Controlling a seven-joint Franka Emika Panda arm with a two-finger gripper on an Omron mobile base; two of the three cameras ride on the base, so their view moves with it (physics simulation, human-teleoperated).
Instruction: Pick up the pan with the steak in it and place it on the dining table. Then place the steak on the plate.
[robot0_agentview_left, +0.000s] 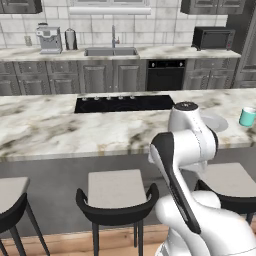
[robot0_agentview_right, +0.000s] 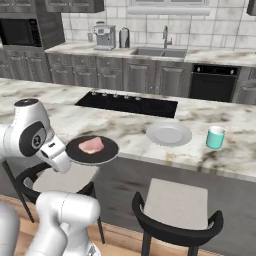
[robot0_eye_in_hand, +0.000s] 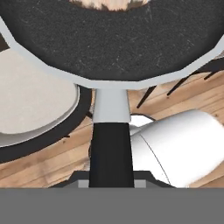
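Pincer (robot0_eye_in_hand: 111, 183) clamped on the pan's handle, at the bench edge.
One pan (robot0_agentview_right: 92, 150) juts straight out from the pincer, handle axis aimed at the bench (robot0_agentview_right: 125, 132), hovering over its near edge with one steak (robot0_agentview_right: 91, 145) inside; one plate (robot0_agentview_right: 169, 134) lies to the right, one cup (robot0_agentview_right: 215, 137) beyond it.

I see the pan (robot0_eye_in_hand: 113, 39) as matt black with a fine speckled grain and a smooth pale rim. The worktop (robot0_agentview_right: 125, 132) reads as polished veined marble, the floor (robot0_eye_in_hand: 43, 164) as wood planks, the stool (robot0_agentview_right: 175, 197) seat as dull cloth.
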